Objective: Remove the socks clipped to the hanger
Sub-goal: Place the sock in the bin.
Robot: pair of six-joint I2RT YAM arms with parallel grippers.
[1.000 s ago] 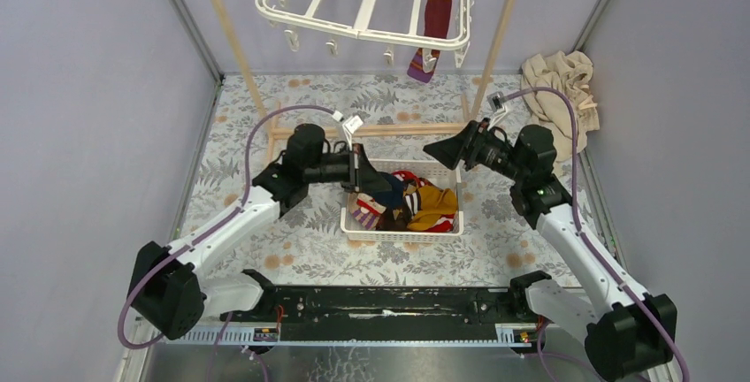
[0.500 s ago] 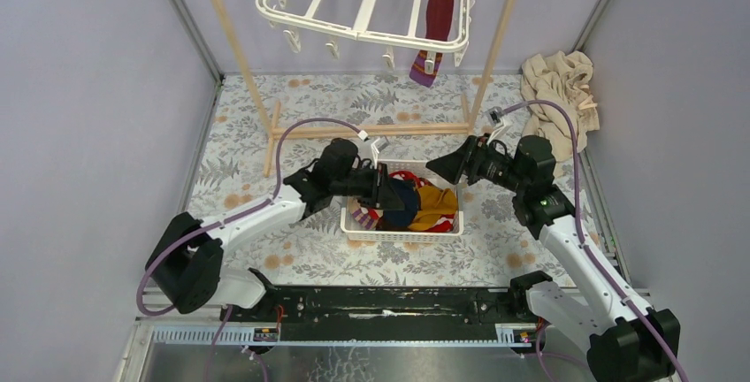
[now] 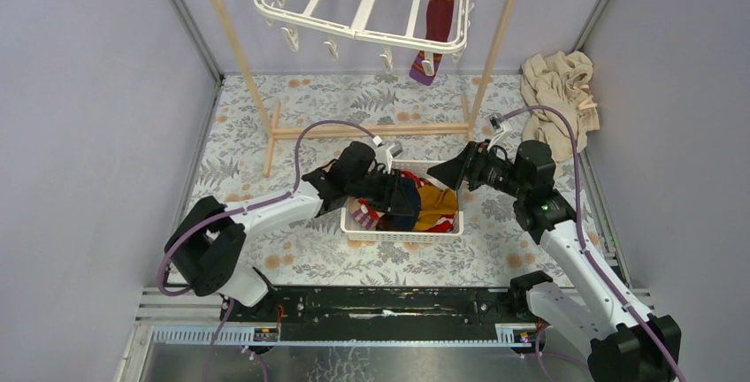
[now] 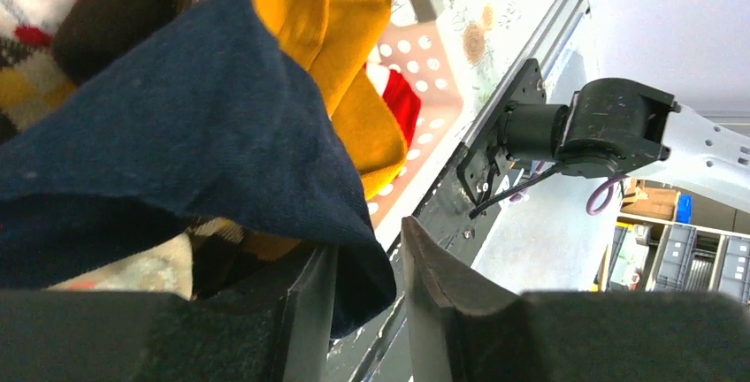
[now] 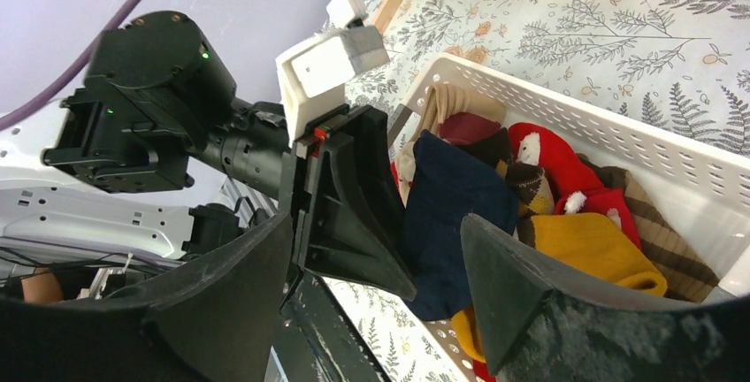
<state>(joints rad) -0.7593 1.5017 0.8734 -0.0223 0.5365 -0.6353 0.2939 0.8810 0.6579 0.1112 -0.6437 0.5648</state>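
1. The hanger [image 3: 370, 2] hangs at the far end of the table, well apart from both arms; one dark red sock with a mustard top [image 3: 438, 15] is clipped on its right side, long axis running straight down to a purple toe; it lies up and beyond the basket [image 3: 402, 233].
2. The right gripper [image 5: 376, 223] hovers by the basket's far right corner, fingers spread wide with nothing between them; it is the nearer arm to that clipped sock and, by my judgement, the one to reach up and back for it.
3. The left gripper [image 4: 364, 240] is low over the middle of the basket, fingers partly apart; the edge of a navy sock [image 4: 203, 134] hangs in the gap, touching one finger, clear of the other, so no longer pinched; the rest of it lies on the mustard and red socks in the basket.
4. Against a second ago: the left arm has come down lower over the basket's middle, and its fingers have gone from closed to parted; the right arm has barely shifted.
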